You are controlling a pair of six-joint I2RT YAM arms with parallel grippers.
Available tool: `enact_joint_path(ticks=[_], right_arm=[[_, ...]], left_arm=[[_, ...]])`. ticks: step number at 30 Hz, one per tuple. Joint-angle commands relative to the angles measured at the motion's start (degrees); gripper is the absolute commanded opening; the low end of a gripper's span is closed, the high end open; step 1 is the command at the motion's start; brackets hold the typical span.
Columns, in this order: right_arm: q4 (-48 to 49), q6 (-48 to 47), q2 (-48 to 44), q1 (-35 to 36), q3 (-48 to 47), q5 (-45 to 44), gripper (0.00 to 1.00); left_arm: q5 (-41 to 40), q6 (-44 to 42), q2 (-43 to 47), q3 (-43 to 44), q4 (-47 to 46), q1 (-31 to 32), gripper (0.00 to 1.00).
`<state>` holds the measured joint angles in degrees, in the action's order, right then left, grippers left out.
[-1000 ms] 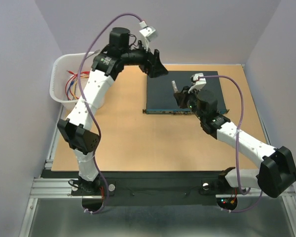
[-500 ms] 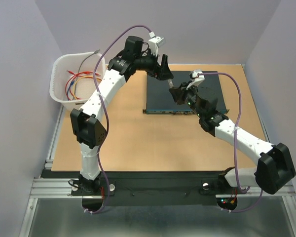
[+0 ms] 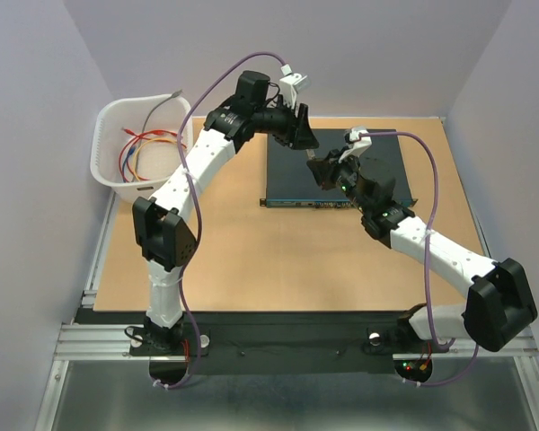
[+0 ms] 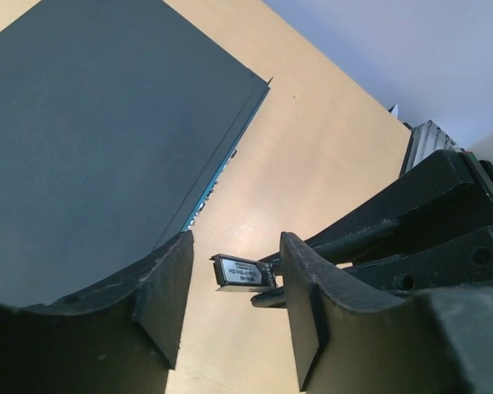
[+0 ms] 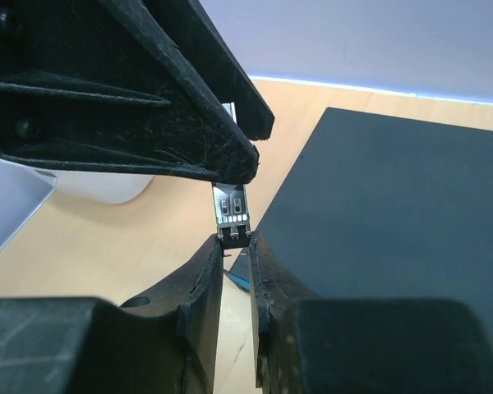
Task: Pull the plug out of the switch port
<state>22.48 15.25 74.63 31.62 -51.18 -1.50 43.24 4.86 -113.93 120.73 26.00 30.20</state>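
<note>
**Top view w/ both wrist views.**

Risks (judged): the small silver-grey rectangular metal plug (image 3: 313,157) could be knocked askew or dropped if the left claw (image 3: 304,145) is shut off-centre. Only the plug's lower end is pinched by the right claw (image 3: 322,169). A slip could also be caused if one grip is released before the other is firm. The fingers of the two claws are crowded close together, so a clash is possible.

Left claw (image 4: 236,250): approx. half open. Its fingers are set at 9 and 3 o'clock of the plug, w/ a gap seen each side, and nothing is held.

Right claw (image 5: 235,240): closed tight on the plug, which is pointed toward 12 o'clock in that wrist view.

The plug is seen out of its port. It is held in the air over the large flat dark blue-black metal switch (image 3: 292,184), toward 10 o'clock of its centre. The switch is laid at approx. 1 o'clock on the tan wooden tabletop (image 3: 251,260). A white plastic basket (image 3: 108,175) is placed at 10 o'clock.
</note>
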Motion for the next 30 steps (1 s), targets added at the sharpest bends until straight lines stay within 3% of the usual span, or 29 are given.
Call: enact_joint_path(ticks=[1,5,7,8,9,11,14,16,23,24,30], right_arm=[[4.33,-0.13,-0.45,0.55,-2.26,-0.70,0.02],[4.24,-0.22,-0.54,0.55,-2.08,-1.05,0.02],[4.41,-0.30,-0.54,0.55,-2.08,-1.66,0.02],[4.50,-0.30,-0.54,0.55,-2.00,-1.75,0.02],[4.76,-0.30,-0.45,0.55,-1.82,-1.67,0.02],[4.77,-0.39,-0.01,0.55,-1.91,-1.06,0.04],[4.77,-1.27,0.69,0.55,-2.17,0.44,0.44],[4.51,-1.27,1.04,0.55,-2.17,0.44,0.99],[1.17,-2.32,-0.97,0.55,-0.77,1.23,1.00],[0.81,-2.41,-2.02,0.64,0.02,1.23,1.00],[-0.07,-2.94,-4.40,0.55,3.97,0.09,1.00]], left_arm=[[1.93,-0.47,1.25,0.03,-1.13,0.30,0.51],[2.46,-0.64,1.43,-0.40,-0.25,0.39,0.30],[3.16,-0.47,1.52,-0.58,0.02,0.39,0.10],[3.16,-0.38,1.52,-0.58,0.10,0.48,0.05],[3.08,-0.21,1.60,-0.49,0.28,0.48,0.00],[2.03,-0.38,1.61,-0.41,0.19,0.39,0.00],[-0.17,-0.82,1.17,0.21,0.46,-0.31,0.00],[-2.28,-1.26,0.38,1.87,0.98,-1.62,0.00],[-11.42,-4.51,-0.51,3.73,2.83,-20.59,0.00],[-13.95,-5.99,-0.33,2.51,2.66,-26.27,0.00],[-25.73,-9.43,-0.24,-3.04,-2.79,-42.82,0.00]])
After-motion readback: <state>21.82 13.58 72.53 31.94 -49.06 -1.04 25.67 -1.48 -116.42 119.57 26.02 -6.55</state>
